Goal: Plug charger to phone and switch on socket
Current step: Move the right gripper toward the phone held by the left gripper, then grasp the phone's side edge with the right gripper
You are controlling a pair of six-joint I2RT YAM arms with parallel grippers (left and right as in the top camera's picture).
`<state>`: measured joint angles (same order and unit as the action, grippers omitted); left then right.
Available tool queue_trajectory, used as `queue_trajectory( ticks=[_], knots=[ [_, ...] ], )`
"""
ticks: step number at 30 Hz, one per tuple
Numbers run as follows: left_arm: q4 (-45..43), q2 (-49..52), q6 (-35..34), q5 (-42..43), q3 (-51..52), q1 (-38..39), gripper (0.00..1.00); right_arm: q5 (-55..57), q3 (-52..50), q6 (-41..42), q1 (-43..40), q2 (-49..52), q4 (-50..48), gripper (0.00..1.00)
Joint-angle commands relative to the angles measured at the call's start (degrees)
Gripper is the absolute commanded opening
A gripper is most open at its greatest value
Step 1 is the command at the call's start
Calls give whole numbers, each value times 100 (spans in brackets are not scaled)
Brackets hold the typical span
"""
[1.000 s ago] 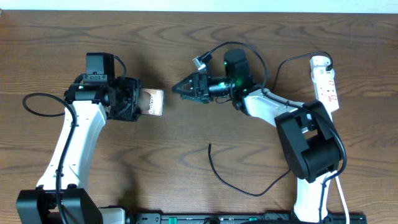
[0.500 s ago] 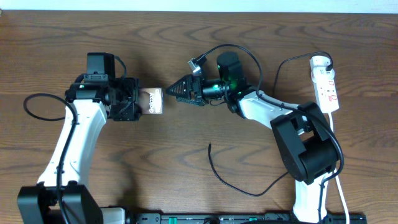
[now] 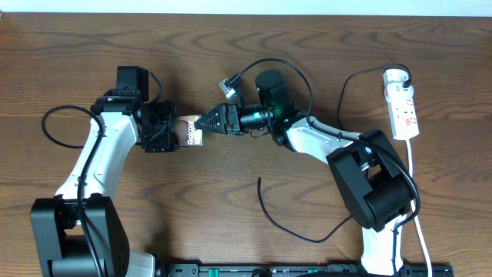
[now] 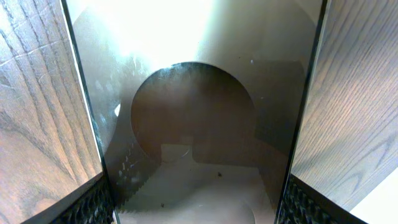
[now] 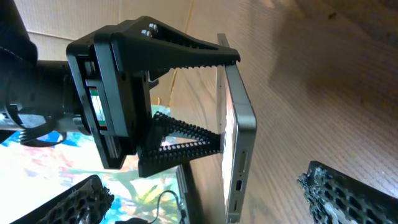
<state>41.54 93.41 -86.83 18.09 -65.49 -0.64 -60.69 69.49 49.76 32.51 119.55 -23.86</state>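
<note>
My left gripper (image 3: pixel 174 129) is clamped on the small flat dark phone with the shiny grey-brown face and white letters (image 3: pixel 192 131). It holds the phone by its two long sides, near the middle of the brown wooden table (image 3: pixel 246 46). In my left wrist view the shiny face fills the space between the two fingers (image 4: pixel 93 200).

My right gripper (image 3: pixel 201 123) has its fingers wide apart and holds nothing. Its tips are just beside the end of the phone. In my right wrist view I see the thin edge of the phone with a small hole in it.

The long thin black charger cable (image 3: pixel 288 227) lies on the table near the front, well apart from both grippers. Nothing touches its free end.

The narrow white power strip with red marks (image 3: pixel 402 104) lies far off at the right side, with its white cord (image 3: pixel 419 223) running down.
</note>
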Motion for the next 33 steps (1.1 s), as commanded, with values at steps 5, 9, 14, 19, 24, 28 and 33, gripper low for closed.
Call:
queue_trajectory(
  ticks=[5, 9, 14, 19, 24, 28, 33],
  knots=[
    [-33, -17, -337, 87, -20, 328, 7, 243, 90, -273, 136, 4, 11, 99],
    [-98, -17, -407, 90, -20, 490, 7, 254, 90, -273, 162, 4, 11, 99],
    [-94, -17, -439, 107, -20, 551, 7, 275, 90, -271, 162, 4, 11, 84],
    [-205, -17, -439, 466, -20, 551, 7, 297, 90, -271, 162, 4, 13, 72],
    [-264, -17, -439, 553, -20, 551, 7, 297, 90, -271, 173, 4, 22, 67],
    [-267, -17, -439, 553, -20, 551, 7, 337, 90, -271, 173, 4, 55, 63],
    [-267, -17, -437, 553, -20, 551, 7, 361, 90, -271, 173, 4, 63, 57]
  ],
)
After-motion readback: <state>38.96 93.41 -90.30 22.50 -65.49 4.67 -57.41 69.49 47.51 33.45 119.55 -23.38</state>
